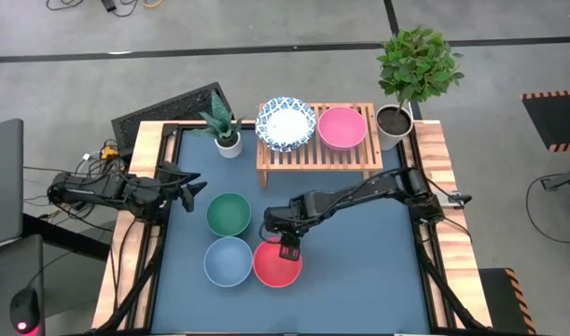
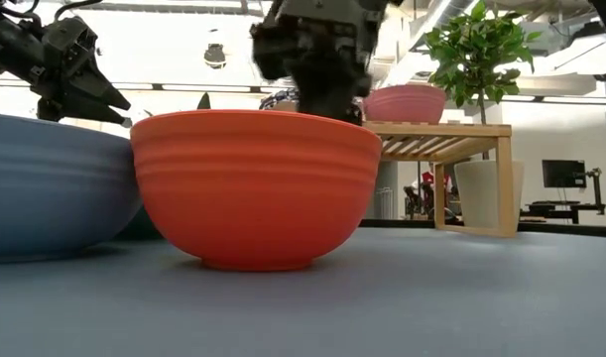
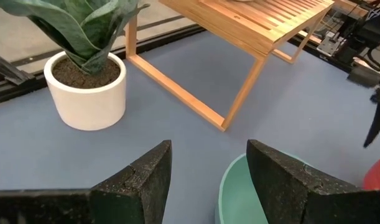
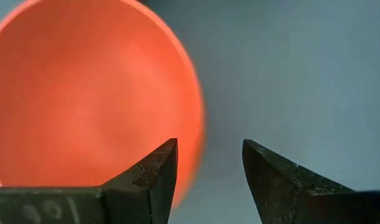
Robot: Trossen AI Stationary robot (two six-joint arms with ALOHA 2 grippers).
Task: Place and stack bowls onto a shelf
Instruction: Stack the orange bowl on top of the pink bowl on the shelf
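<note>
A red bowl [image 1: 277, 264] sits on its base on the blue table, with a light blue bowl [image 1: 228, 260] to its left and a green bowl [image 1: 229, 214] behind that. My right gripper [image 4: 208, 180] hangs open over the red bowl's far rim [image 4: 199, 118], pointing steeply down. One finger is above the bowl's inside and one above the table outside, and neither shows contact. A pink bowl [image 1: 342, 127] and a blue-patterned white bowl [image 1: 285, 123] sit on the shelf [image 1: 317, 154]. My left gripper [image 3: 208, 180] waits open at the table's left side, with nothing between its fingers.
A small potted plant [image 1: 224, 126] stands left of the shelf and a tall potted plant [image 1: 410, 75] at its right end. Bare table surface lies to the right of the red bowl and in front of the shelf.
</note>
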